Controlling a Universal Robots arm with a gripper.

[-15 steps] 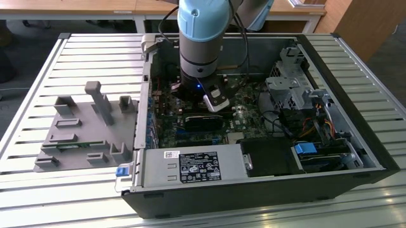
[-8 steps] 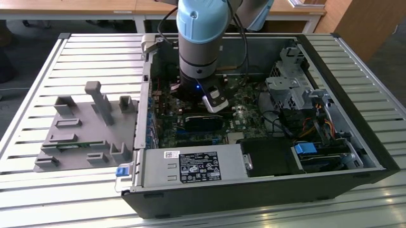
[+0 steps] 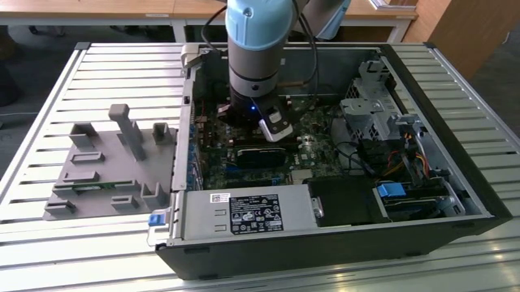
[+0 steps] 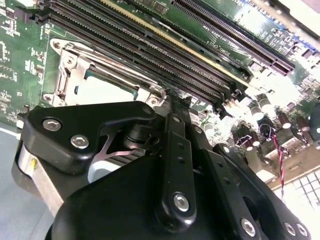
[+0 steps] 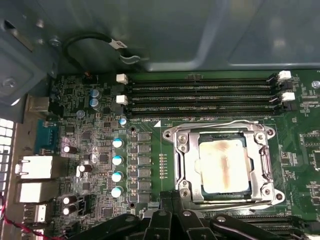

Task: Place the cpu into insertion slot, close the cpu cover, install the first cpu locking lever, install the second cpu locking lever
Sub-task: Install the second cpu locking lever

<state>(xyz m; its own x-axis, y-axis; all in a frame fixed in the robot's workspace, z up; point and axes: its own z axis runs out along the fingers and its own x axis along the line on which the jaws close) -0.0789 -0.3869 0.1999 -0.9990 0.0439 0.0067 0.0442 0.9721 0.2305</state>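
— While the arm (image 3: 256,55) is reaching down into the open computer case (image 3: 455,201), where is the cpu (image 5: 223,166) sitting?

— It is lying flat inside the insertion slot (image 5: 192,170) on the green board (image 5: 150,150), just beyond the fingers (image 5: 172,220) in the first wrist view. The cpu cover (image 5: 261,165) is lying down around it, framing its silver face.

— Are the fingers gripping anything?

— They are pressing together with nothing between them, their tips hovering at the near edge of the socket in both wrist views.

— And the levers?

— Thin wire bars (image 5: 220,125) are running along the cover's edges; I cannot tell whether they are latched. The long memory slots (image 5: 200,92) are lying past the socket.
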